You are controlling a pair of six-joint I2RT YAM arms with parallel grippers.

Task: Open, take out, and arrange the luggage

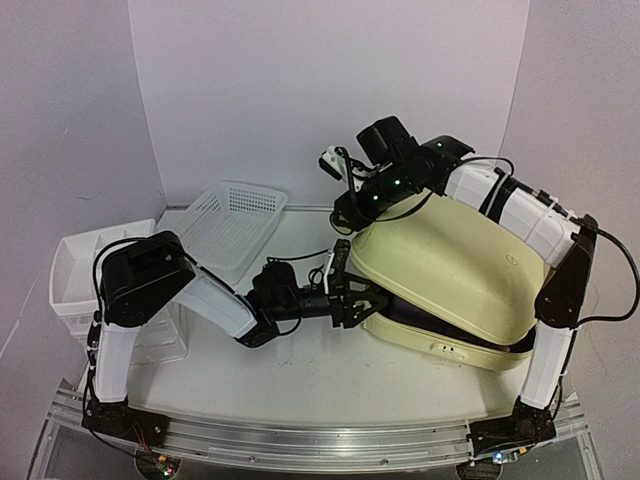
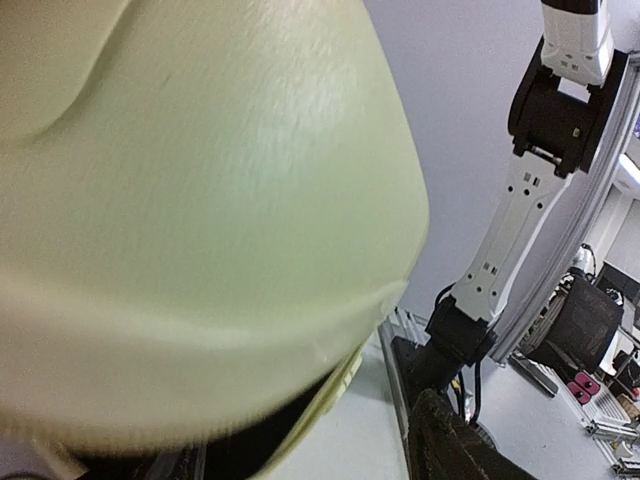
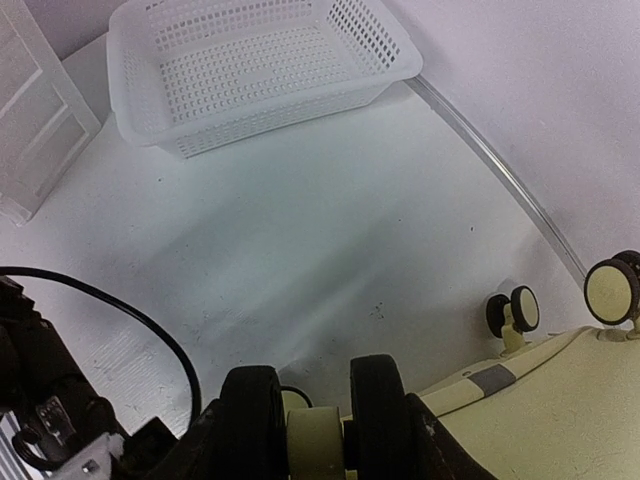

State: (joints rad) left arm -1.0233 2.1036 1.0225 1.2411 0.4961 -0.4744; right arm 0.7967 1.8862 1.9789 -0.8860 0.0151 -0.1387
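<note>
From the left wrist, the suitcase (image 2: pixel 200 200) is a blur running off the top, left and bottom edges. Overhead, the left claw (image 1: pixel 357 300) is clear enough to tell that its jaws stand part open. The right claw (image 3: pixel 313 385) and the cream suitcase part it pinches are cropped by the bottom edge.

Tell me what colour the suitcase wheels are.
The wheels are cream with black rims; the right wrist view shows them best.

The luggage (image 1: pixel 450 270) is pale yellow; its wheels (image 3: pixel 612 290) are cream with black rims; the basket (image 1: pixel 232 225) is white mesh; the drawer organizer (image 1: pixel 75 275) is plain white.
</note>
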